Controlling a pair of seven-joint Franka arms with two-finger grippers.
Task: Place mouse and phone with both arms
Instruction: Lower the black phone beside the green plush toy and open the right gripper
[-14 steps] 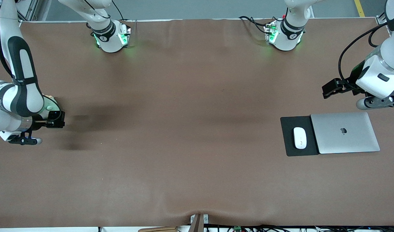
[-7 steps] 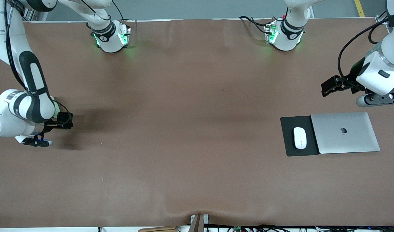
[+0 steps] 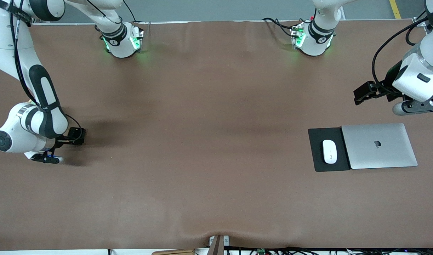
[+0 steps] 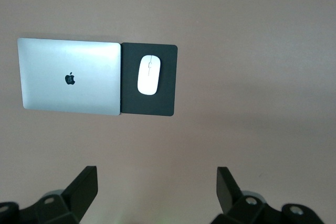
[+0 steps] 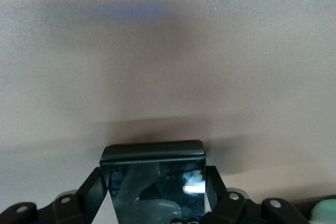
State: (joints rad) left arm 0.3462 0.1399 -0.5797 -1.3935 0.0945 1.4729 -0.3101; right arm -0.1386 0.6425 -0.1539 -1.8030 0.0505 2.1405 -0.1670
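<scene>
Right pincer (image 5: 152, 184), lower left of the front frame, hugs the phone (image 5: 152, 179) low over the counter (image 3: 202, 141); ease it flat before letting go. Left pincer (image 4: 157, 192) waits wide, upper right; mouse (image 3: 329, 151) sits on its pad (image 3: 315, 156).

No readable words or numbers anywhere. Only sign: dark apple logo (image 3: 377, 143) centred on the closed silver laptop (image 3: 389, 156) lid (also visible in left wrist view); mouse pad touches it.
</scene>
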